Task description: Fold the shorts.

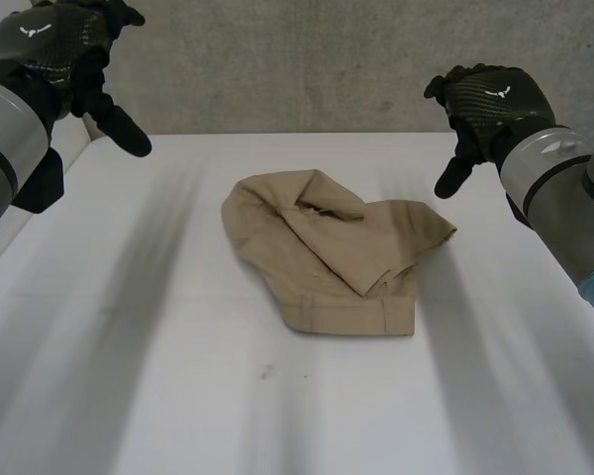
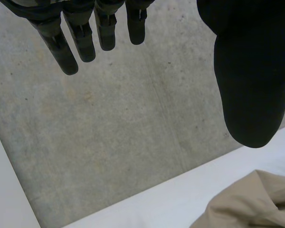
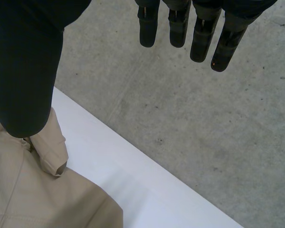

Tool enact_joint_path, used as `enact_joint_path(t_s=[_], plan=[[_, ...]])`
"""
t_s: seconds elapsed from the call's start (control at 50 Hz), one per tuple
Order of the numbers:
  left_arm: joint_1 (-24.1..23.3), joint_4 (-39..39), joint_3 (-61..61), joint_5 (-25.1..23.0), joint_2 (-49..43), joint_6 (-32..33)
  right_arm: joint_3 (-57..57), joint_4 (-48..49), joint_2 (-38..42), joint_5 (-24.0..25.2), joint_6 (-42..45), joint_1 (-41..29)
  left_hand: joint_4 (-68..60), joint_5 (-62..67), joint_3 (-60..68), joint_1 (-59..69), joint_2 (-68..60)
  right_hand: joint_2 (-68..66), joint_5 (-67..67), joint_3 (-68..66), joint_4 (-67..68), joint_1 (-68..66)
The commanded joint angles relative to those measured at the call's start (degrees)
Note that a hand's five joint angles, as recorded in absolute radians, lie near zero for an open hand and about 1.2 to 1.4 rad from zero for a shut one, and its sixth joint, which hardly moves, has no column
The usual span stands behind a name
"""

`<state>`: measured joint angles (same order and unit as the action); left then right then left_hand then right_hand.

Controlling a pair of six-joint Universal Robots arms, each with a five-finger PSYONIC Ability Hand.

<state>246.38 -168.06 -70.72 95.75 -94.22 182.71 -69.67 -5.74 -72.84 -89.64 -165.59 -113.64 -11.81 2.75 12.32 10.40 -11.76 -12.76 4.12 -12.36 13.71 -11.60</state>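
Observation:
Tan shorts (image 1: 327,252) lie crumpled in a loose heap at the middle of the white table (image 1: 158,376), the waistband edge toward the front. My left hand (image 1: 64,49) hovers high above the table's far left corner, open, fingers (image 2: 69,45) straight and empty, well away from the cloth. My right hand (image 1: 490,109) hangs above the far right of the table, open too, its fingers (image 3: 199,38) straight, up and to the right of the shorts. The shorts (image 2: 249,202) lie below the left thumb. Under the right thumb sits a rolled fold of the shorts (image 3: 42,190).
A grey concrete wall (image 1: 307,59) rises behind the table's far edge. Bare white tabletop surrounds the shorts on all sides.

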Motion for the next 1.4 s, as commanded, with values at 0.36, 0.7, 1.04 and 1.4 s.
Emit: enact_joint_path(t_s=[0.36,0.7,1.04,1.4], plan=[[-0.02,0.02,-2.13,0.05,-0.35,-0.34,-0.81,-6.65,0.42,2.81,0.53,-0.44,1.81,-2.75,-2.32,-0.4,1.76,2.76,-4.12,2.36,-3.71,1.6],[-2.3,-8.95,-13.13,0.58,-2.99,-0.42,-19.44,-0.25,6.74,8.61,0.36,-0.97,1.81,-2.75,-2.32,-0.4,1.76,0.33,-1.7,-0.07,-1.28,-0.82],[-3.01,-9.12,-14.53,0.58,-4.48,-0.51,-19.8,18.2,16.34,7.64,1.14,-0.18,1.81,-2.75,-2.32,-0.4,1.76,-67.24,65.88,-67.64,66.29,-68.4],[-3.1,-8.95,-15.15,0.67,-4.31,-0.51,1.8,20.15,23.53,5.54,13.7,12.47,1.81,-2.75,-2.32,-0.4,1.76,-67.24,65.88,-67.64,66.29,-68.4]])
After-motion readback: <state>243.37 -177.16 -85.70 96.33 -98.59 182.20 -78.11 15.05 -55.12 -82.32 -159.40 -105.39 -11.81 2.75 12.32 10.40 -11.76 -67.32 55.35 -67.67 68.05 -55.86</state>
